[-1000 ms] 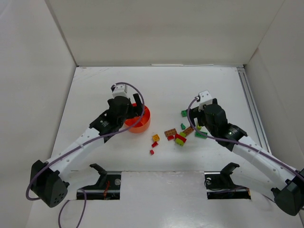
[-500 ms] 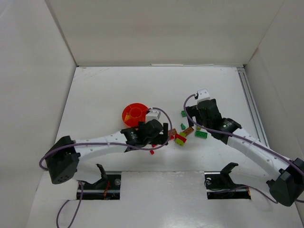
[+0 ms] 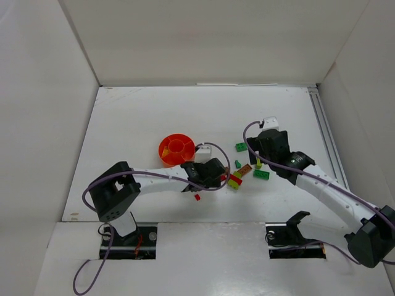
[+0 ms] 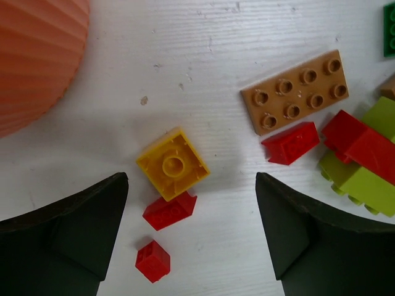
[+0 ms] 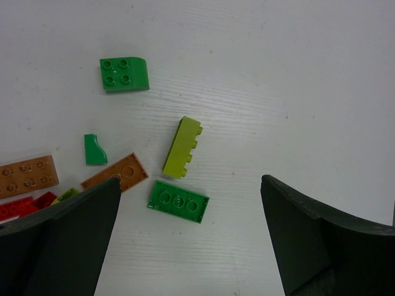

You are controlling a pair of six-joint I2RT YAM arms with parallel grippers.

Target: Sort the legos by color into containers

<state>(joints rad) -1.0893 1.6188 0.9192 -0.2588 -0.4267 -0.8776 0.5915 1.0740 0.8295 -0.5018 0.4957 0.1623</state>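
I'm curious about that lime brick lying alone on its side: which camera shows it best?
The right wrist view: the lime brick lies mid-frame, close up, its studs facing sideways. The top external view shows it only as a tiny yellowish sliver. The left wrist view does not show it.

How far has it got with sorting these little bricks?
Early on, it seems. The bowl seems to hold just one yellow brick. Nothing is in hand: the left tool, above a yellow brick, and the right tool, above a green brick, are open and empty. Many bricks lie loose.
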